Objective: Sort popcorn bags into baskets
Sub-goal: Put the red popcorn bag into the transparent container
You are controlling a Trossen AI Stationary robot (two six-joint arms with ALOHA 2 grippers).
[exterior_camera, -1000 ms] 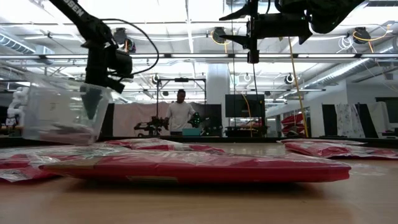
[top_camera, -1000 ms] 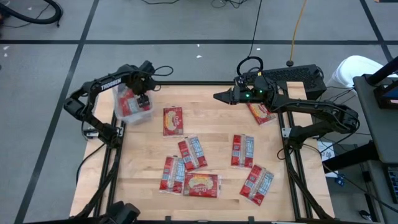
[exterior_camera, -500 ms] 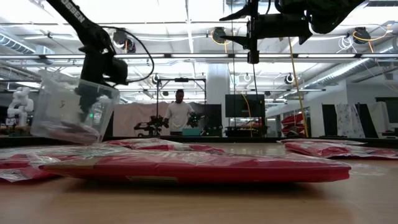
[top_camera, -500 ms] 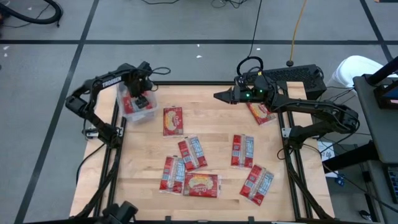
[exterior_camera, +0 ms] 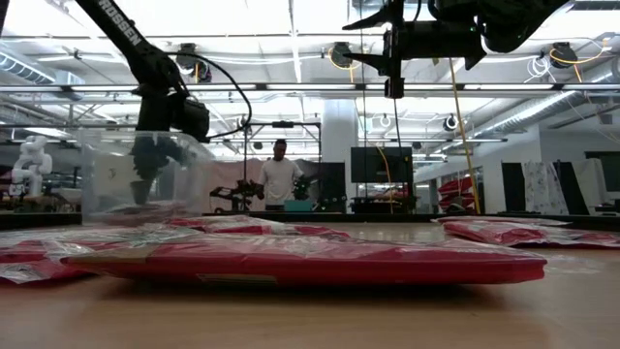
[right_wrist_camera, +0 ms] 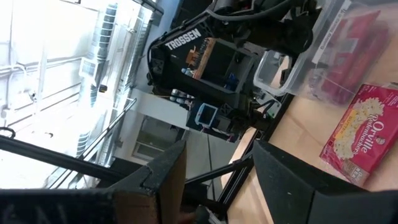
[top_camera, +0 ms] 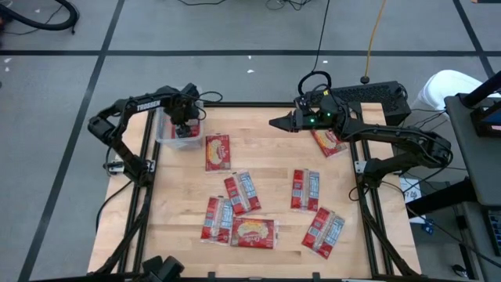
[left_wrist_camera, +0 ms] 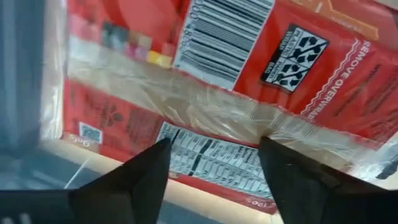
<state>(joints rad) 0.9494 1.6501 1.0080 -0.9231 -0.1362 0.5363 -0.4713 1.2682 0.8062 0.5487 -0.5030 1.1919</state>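
The clear basket [top_camera: 166,135] stands level at the table's far left corner, with a red popcorn bag [left_wrist_camera: 261,81] lying flat inside, printed back up. My left gripper [top_camera: 182,127] points down into the basket [exterior_camera: 184,174]. Its fingers are apart just above that bag, with nothing between them. Several more popcorn bags lie flat on the wood, among them one [top_camera: 218,151] beside the basket and one [top_camera: 252,233] near the front edge. My right gripper [top_camera: 274,122] hangs open, level and high over the far middle, pointing at the left arm. My left gripper [left_wrist_camera: 212,143] stands inside the basket above the bag. The frames do not show whether a finger touches the basket's wall [left_wrist_camera: 31,93] or the bag.
One bag [top_camera: 329,141] lies under the right arm at the far right. Other bags [top_camera: 242,192] [top_camera: 306,189] [top_camera: 324,232] are scattered over the middle and near right. The near left of the wood [top_camera: 172,180] is bare. A person stands in the room far behind the table [exterior_camera: 281,174].
My left gripper has gone down, a little toward the table's right. The basket around it was raised and tilted, partly over the left edge. It has come down with the gripper and now stands level in the far left corner.
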